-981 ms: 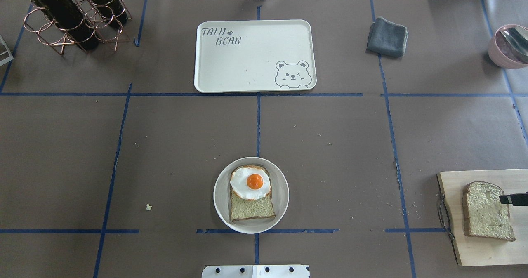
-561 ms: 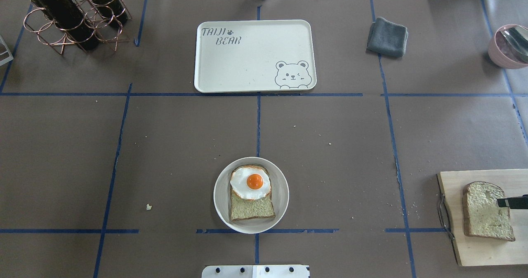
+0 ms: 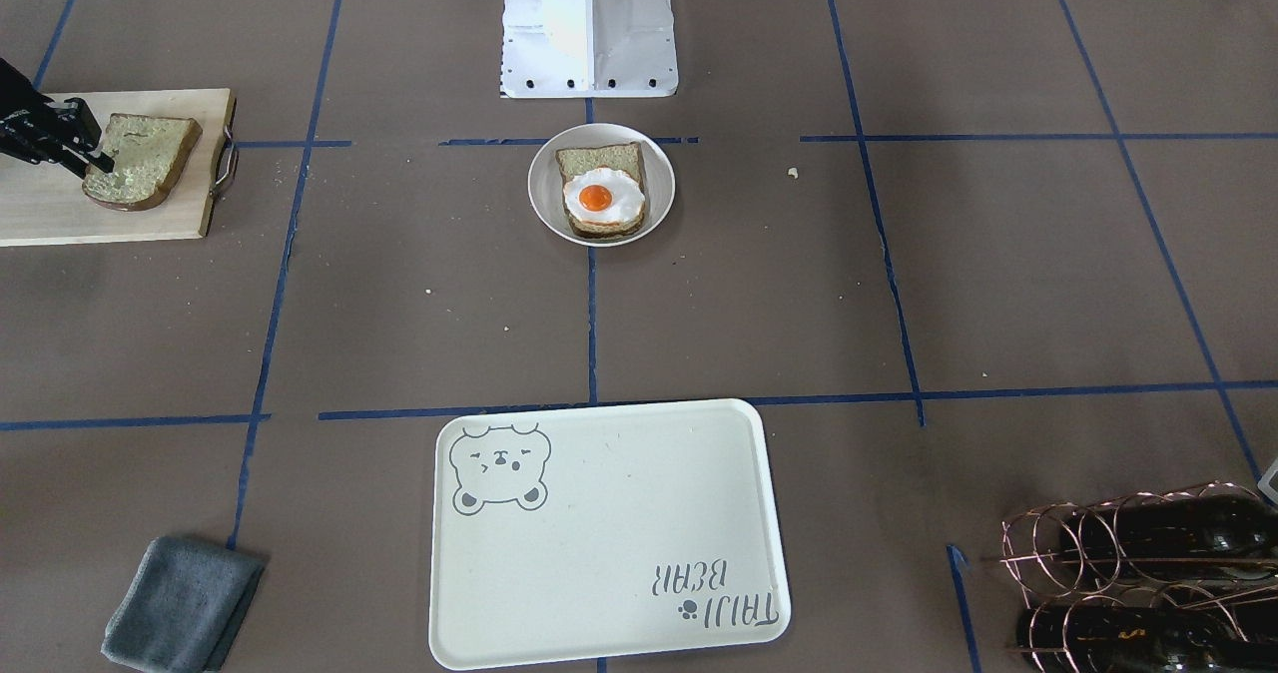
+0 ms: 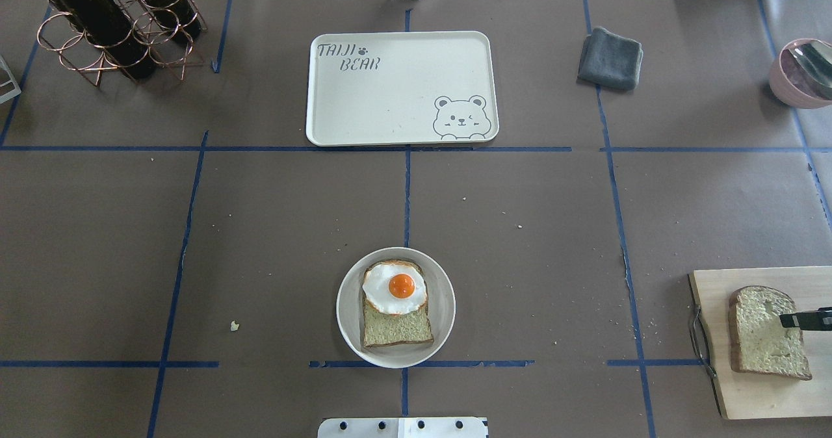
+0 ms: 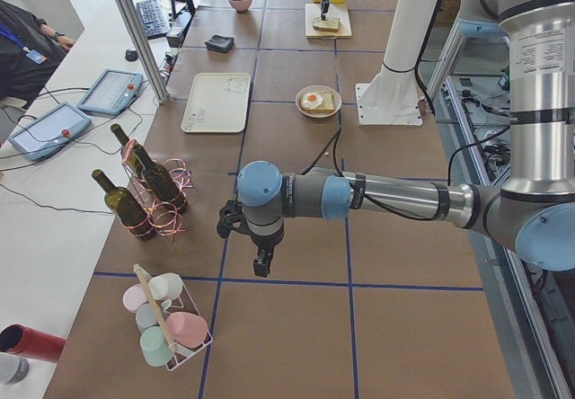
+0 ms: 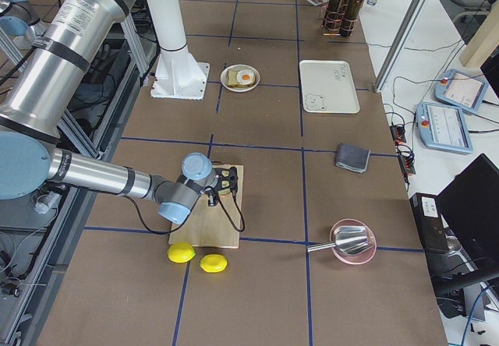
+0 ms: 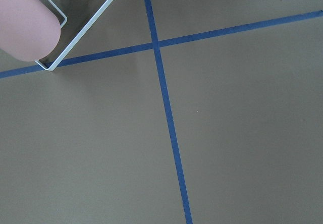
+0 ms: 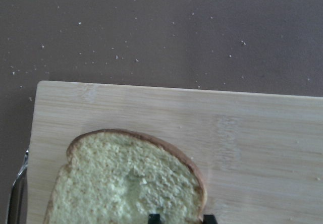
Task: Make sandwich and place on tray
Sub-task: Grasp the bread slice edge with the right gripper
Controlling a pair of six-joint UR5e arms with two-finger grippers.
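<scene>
One bread slice (image 4: pixel 396 326) with the fried egg (image 4: pixel 394 288) on it lies in a small round white dish (image 4: pixel 348 324) near the robot base. The second bread slice (image 4: pixel 760 337) lies flat on a pale wooden cutting board (image 4: pixel 767 399) at the right. My right gripper (image 4: pixel 788 320) is over that slice's right part. In the right wrist view its open fingertips (image 8: pixel 154 218) sit at the slice's (image 8: pixel 126 183) near edge. The white bear tray (image 4: pixel 396 93) is at the back middle with nothing on it. My left gripper (image 5: pixel 260 264) hangs over bare table far left; I cannot tell its state.
A grey cloth (image 4: pixel 610 58) lies right of the tray. Wine bottles in a copper rack (image 4: pixel 110 28) stand at back left. A pink bowl with a metal scoop (image 4: pixel 803 71) is at back right. Two lemons (image 6: pixel 195 256) lie beside the board. A cup rack (image 5: pixel 166 327) stands near the left gripper.
The right gripper's finger has slid leftward, farther over the bread slice on the board. Nothing else has moved.
</scene>
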